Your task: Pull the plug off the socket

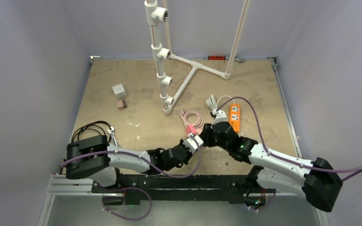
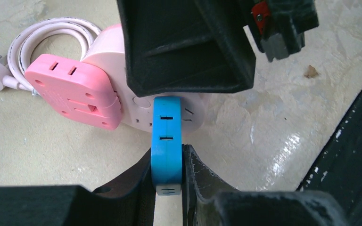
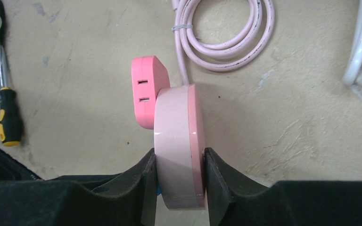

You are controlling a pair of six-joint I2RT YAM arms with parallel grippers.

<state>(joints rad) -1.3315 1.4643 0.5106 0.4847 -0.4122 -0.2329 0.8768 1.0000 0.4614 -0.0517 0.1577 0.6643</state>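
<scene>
Left gripper (image 2: pixel 168 165) pinches flat blue plug (image 2: pixel 166 134); right gripper (image 3: pixel 179 175) clamps round pink socket (image 3: pixel 175 123) — open desk (image 1: pixel 136 120) left; orange power strip (image 1: pixel 234 117) just above-right.

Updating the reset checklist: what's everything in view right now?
socket: 1, pale pink, mid-table
blue plug: 1, blue, in the socket face
pink plug: 1, pink, on the socket beside the blue plug
pink cable: 1, pink, coiled behind the socket
strip: 1, orange, right of centre
white cable: 1, white, bundled beside the strip
pipe frame: 1, white, far centre
cube adapter: 1, white, far left
small plug: 1, brownish, next to the cube adapter
screwdriver: 1, yellow-black handle, by the left arm
table: 1, tan
left hand: 1, black, shut on the blue plug
right hand: 1, black, shut on the socket
</scene>
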